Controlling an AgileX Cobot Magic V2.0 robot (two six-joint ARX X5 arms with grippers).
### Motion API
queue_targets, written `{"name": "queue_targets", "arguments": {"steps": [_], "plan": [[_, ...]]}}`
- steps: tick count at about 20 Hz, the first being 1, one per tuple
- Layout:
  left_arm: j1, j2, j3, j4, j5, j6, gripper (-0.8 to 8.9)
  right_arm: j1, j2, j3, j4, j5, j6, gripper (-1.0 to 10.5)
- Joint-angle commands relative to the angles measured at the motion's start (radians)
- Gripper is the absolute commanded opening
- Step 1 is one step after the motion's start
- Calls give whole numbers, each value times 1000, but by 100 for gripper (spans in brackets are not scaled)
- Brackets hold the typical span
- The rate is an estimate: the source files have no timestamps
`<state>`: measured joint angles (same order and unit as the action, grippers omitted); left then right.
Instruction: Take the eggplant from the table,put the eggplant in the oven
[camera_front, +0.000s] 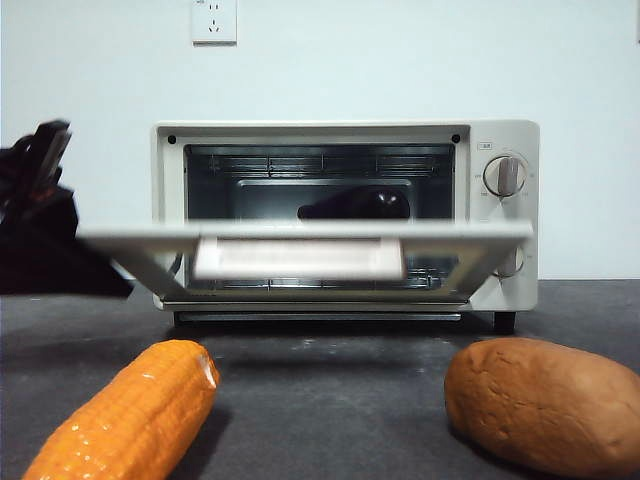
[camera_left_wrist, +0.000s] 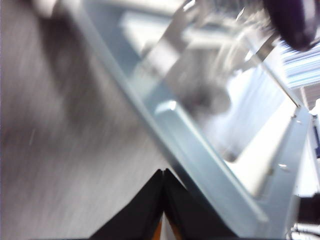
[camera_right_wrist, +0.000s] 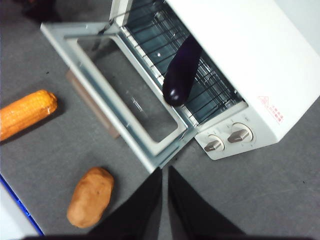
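Observation:
The dark purple eggplant (camera_front: 355, 205) lies on the wire rack inside the cream-white oven (camera_front: 505, 135), toward its right side. In the right wrist view the eggplant (camera_right_wrist: 181, 72) pokes slightly out past the rack's front. The oven door (camera_front: 300, 235) hangs open, tilted partway up. My left gripper (camera_left_wrist: 163, 172) is shut and empty, close beside the door's frame (camera_left_wrist: 210, 165); the eggplant (camera_left_wrist: 295, 20) shows blurred beyond it. In the front view this arm (camera_front: 40, 200) is the dark mass left of the oven. My right gripper (camera_right_wrist: 164, 170) is shut and empty, high above the table (camera_right_wrist: 260, 200) in front of the oven (camera_right_wrist: 240, 45).
An orange corn cob (camera_front: 130, 415) lies at the near left and a brown potato (camera_front: 545, 400) at the near right, both in front of the open door. From above, the corn cob (camera_right_wrist: 25, 114) and the potato (camera_right_wrist: 91, 196) sit apart from the door (camera_right_wrist: 60, 35).

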<state>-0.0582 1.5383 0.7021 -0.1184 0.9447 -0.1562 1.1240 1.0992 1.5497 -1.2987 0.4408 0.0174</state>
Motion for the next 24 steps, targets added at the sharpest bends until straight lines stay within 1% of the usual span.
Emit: {"name": "queue_targets", "arguments": {"steps": [1, 5, 8, 12, 14, 16, 18, 22, 24], "plan": [[2, 13, 70, 29, 37, -47, 6, 13, 9, 19, 2, 0, 26, 4], [6, 12, 143, 29, 37, -81, 6, 13, 9, 3, 6, -30, 26, 4], [6, 12, 212, 29, 37, -107, 6, 13, 9, -50, 33, -45, 26, 4], [6, -5, 301, 19, 32, -131, 6, 9, 9, -176, 97, -47, 26, 4], [6, -34, 330, -11, 3, -133, 6, -3, 9, -251, 140, -47, 26, 4], [4, -86, 337, -37, -53, -130, 6, -29, 9, -333, 191, -47, 25, 5], [1, -141, 337, -79, -134, -100, 6, -66, 9, -402, 235, -48, 25, 5], [-17, -289, 336, -222, -335, 7, 6, -195, -6, -538, 336, -52, 25, 5], [-36, -387, 332, -310, -437, 78, 6, -290, -45, -624, 453, -67, 29, 5]]}}
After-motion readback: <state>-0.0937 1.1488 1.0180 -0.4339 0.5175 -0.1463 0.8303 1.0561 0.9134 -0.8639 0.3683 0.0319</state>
